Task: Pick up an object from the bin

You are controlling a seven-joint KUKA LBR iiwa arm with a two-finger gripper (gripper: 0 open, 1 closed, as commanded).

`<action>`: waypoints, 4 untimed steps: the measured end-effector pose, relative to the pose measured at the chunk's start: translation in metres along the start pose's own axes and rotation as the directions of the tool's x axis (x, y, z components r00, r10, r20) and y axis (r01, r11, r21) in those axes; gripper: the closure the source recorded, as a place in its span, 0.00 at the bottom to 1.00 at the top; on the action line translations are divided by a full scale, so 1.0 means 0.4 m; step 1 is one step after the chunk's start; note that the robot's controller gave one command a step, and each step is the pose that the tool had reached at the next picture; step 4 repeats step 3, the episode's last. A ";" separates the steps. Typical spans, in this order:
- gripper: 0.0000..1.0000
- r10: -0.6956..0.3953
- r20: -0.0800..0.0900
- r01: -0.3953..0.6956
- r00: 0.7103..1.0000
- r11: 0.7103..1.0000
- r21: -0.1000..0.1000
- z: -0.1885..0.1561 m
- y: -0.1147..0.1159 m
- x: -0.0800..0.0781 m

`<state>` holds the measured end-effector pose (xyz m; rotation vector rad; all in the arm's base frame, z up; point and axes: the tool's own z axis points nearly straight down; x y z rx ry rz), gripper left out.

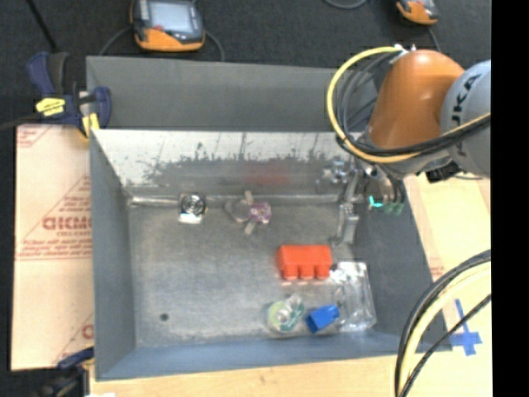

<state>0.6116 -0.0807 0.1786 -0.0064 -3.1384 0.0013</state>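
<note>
Bin (111,246): grey metal, sloped walls, scuffed and speckled floor; it stands on a light wooden board on dark ground, where two orange-and-grey handsets (168,23) lie with their cables beyond the far wall.

Arm: enters from the right, orange cover (411,98) over the wrist, yellow and black cables looped round it. The wrist points down into the bin's far right corner.

Gripper (344,231): low over the floor near the right wall; whether apart or together cannot be told.

Contents, placed from the gripper:
- orange block (304,263), just beside it, below and left
- clear packet (354,294), below it, near
- blue piece (322,318) and clear-green round thing (285,314), below the block
- purple thing (254,213), left
- silver round thing (192,208), well apart, farther left
</note>
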 end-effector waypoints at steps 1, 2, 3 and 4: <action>0.00 -0.102 -0.002 0.102 0.995 0.995 -0.001 0.259 0.005 0.116; 1.00 -0.104 0.008 0.104 0.995 0.995 0.002 0.246 0.004 0.107; 1.00 -0.137 0.013 0.137 0.990 0.991 0.005 -0.115 -0.102 0.233; 1.00 -0.137 0.013 0.137 0.990 0.991 0.005 -0.115 -0.102 0.233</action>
